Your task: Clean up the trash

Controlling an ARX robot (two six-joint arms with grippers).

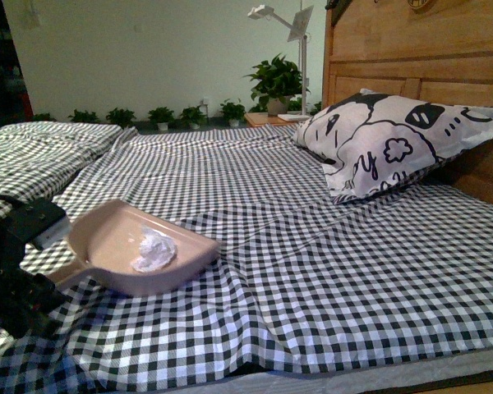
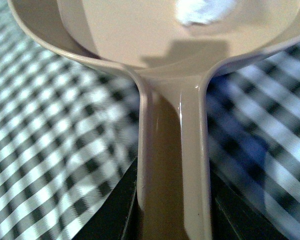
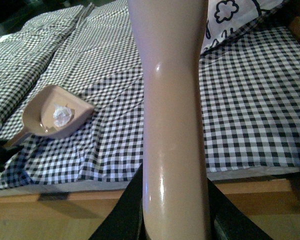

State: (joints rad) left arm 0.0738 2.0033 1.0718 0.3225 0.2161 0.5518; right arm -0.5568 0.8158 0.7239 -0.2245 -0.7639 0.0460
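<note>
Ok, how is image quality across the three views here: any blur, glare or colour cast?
Front view: dim and greenish, sharp on the pink plastic dustpan. Left wrist view: checked black-and-white bedsheet blurred, bluish patch at one side, dark shadow in the pan. Right wrist view: glare streak along the smooth pink handle.

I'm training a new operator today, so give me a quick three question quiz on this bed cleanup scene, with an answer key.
1. True or false: the paper wad lies inside the pink dustpan.
2. What does the left gripper hold? A) the pillow B) the dustpan's handle C) nothing
3. Fill in: the patterned pillow leans against the wooden ____.

Key
1. True. The wad rests on the pan's floor, which sits on the checked bedsheet.
2. B. The handle runs between the gripper's fingers in the left wrist view.
3. Headboard.
</note>
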